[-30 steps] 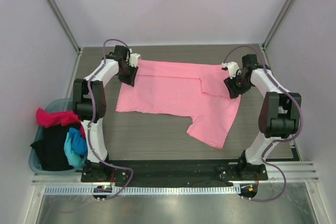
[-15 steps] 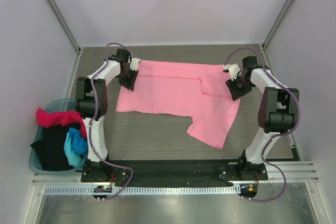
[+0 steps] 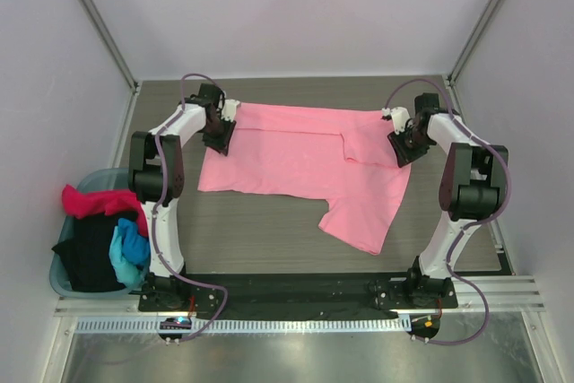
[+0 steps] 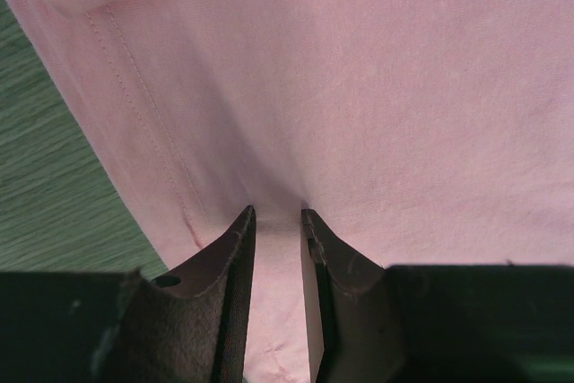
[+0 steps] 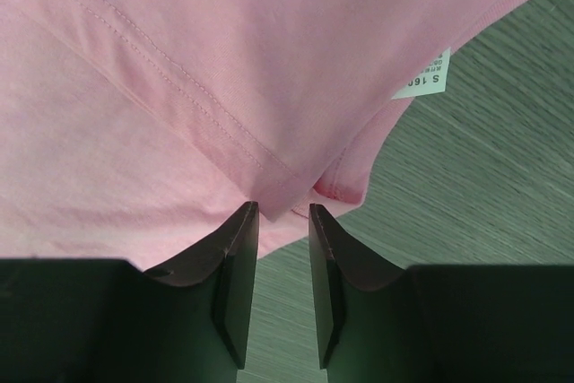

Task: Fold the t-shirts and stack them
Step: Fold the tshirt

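The light pink t-shirt (image 3: 305, 163) lies spread on the grey worktop (image 3: 269, 230), its far edge straight and one lobe trailing toward the near side; its outline is the same as a second ago. The left pincer (image 4: 275, 214) sits at the shirt's far left corner, open to a narrow slit with the pink cloth lying flat beneath its tips, a stitched hem running off just beside it. The right pincer (image 5: 283, 208) is at the shirt's far right side, likewise narrowed to a slit, with a folded stitched edge of the cloth gathered at its tips. The small white label (image 5: 426, 73) shows at the shirt's edge beyond that grip, over bare worktop. The arms show the only change. The right arm's elbow has drawn a little closer to the shirt and toward the back, with its pincer shifted slightly along the shirt's right edge. The left arm's elbow has also risen a touch, and its pincer has hardly shifted on the corner. Well apart from the shirt, off its left side, the teal basket (image 3: 63, 286) holds a magenta t-shirt (image 3: 94, 201), a black t-shirt (image 3: 90, 253) and a bright blue t-shirt (image 3: 130, 248), heaped as before.
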You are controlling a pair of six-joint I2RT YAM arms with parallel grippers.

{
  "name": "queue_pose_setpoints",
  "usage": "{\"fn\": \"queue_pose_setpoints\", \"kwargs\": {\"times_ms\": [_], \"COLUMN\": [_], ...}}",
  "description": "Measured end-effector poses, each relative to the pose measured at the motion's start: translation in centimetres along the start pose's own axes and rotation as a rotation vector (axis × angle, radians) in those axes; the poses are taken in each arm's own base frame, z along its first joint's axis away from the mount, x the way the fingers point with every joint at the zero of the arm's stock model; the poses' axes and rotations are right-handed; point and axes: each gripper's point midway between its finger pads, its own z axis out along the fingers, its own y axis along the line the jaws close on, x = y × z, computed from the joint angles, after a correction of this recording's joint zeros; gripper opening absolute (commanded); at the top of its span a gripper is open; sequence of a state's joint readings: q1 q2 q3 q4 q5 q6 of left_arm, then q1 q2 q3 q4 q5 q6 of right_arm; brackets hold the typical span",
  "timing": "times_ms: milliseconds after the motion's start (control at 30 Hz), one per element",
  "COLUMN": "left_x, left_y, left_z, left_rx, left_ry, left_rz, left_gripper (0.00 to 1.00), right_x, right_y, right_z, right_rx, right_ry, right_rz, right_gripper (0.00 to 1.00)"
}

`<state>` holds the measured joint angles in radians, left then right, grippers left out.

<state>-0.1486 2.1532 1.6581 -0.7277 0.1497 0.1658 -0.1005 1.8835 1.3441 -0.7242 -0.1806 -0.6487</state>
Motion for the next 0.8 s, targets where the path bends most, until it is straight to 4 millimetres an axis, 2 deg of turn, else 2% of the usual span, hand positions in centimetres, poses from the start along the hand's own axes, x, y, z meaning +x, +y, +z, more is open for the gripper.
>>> {"fn": "queue_pose_setpoints", "kwargs": {"times_ms": [233,367,467,633,800], "left_x": [0.0,0.0,0.0,0.0,0.0], "left_y": [0.0,0.1,0.1,0.1,0.1], "left_z": [0.0,0.0,0.0,0.0,0.0], "left_rx": [-0.001,-0.004,-0.005,-0.005,-0.006], "left_ry": [-0.002,-0.001,-0.004,-0.007,-0.008], "left_rz": [0.001,0.001,0.001,0.002,0.002], "left_gripper": [0.28,0.28,0.28,0.28,0.28], "right_x": [0.2,0.4,0.3,0.0,-0.9], "right_y": [0.1,0.3,0.3,0.3,0.4], "right_z": [0.9,1.2,1.2,0.8,-1.2], "right_rx": [-0.016,-0.024,-0.027,-0.025,-0.008], "right_ry": [0.013,0.022,0.018,0.006,-0.035], "right_rz": [0.020,0.030,0.035,0.035,0.027], "right_gripper": [0.31,0.09,0.03,0.01,0.01]}}
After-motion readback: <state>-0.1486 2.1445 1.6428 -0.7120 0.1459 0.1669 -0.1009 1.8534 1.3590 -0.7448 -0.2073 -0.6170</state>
